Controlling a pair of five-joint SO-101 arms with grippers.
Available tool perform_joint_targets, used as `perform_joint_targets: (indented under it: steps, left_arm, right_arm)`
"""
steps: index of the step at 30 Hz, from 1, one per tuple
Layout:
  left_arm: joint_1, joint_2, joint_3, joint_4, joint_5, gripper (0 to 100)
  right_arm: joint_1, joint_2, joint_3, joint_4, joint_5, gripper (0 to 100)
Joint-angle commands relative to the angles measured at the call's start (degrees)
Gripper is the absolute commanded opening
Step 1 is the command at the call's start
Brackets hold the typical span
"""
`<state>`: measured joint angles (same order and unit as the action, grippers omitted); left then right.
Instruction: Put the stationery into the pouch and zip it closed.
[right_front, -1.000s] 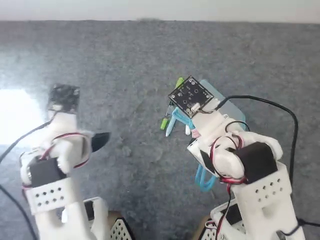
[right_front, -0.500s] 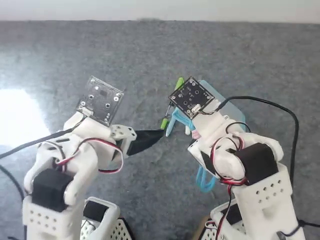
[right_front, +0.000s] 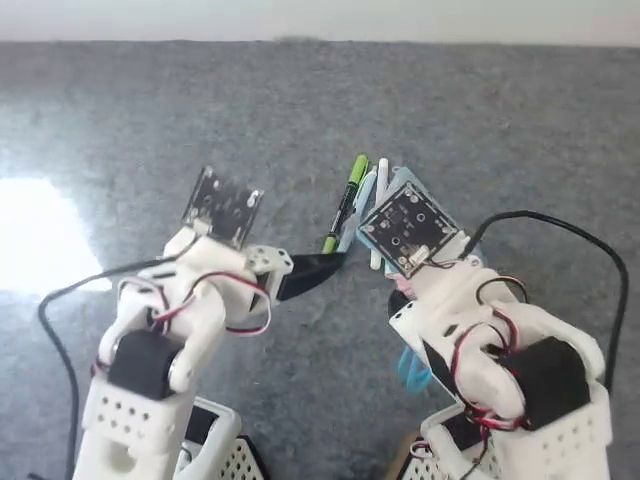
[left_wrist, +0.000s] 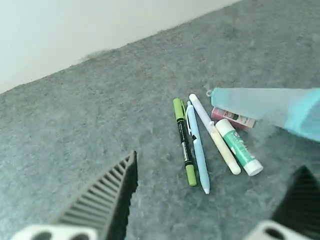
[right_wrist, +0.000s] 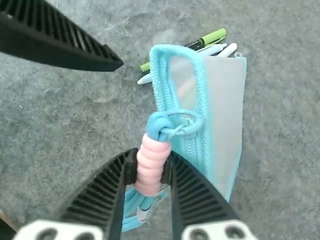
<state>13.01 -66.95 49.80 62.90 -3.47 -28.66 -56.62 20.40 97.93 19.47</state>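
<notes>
In the right wrist view my right gripper (right_wrist: 149, 165) is shut on the pink zipper pull (right_wrist: 150, 160) of the light blue pouch (right_wrist: 225, 110), whose mouth gapes open. Beside the pouch (left_wrist: 270, 107) on the grey table lie a green pen (left_wrist: 184, 142), a pale blue pen (left_wrist: 197, 150), a cream pen (left_wrist: 215, 137), a green-and-white glue stick (left_wrist: 239, 147) and a pink item (left_wrist: 232, 117) half under the pouch. My left gripper (left_wrist: 210, 200) hangs open above the table just short of the pens. One of its dark fingers (right_front: 315, 272) points at the green pen (right_front: 345, 200).
The grey table (right_front: 200, 110) runs back to a pale wall. A bright glare patch (right_front: 35, 235) lies at the left. A light blue loop (right_front: 410, 365) hangs under the right arm. Both arm bases stand at the near edge.
My left arm has swung from the far left in toward the pens, its finger now near the green pen. My right arm shifted slightly right with the pouch, uncovering more of the pens.
</notes>
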Motion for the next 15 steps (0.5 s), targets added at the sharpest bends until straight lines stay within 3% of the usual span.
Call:
perform_joint_targets:
  steps: [1,7,15]
  left_arm:
    - [0.2,-6.2,0.9,-1.3,-0.1,43]
    - [0.7,-16.9,-0.7,5.5,0.6,43]
    - [4.7,-17.7,2.4,4.2,0.5,43]
  right_arm:
    - [0.1,0.5,1.2,-2.7,0.9,0.7]
    - [0.0,1.7,2.5,-4.1,1.1,0.7]
    - [-10.6,1.2,2.8,-3.5,1.3,0.7]
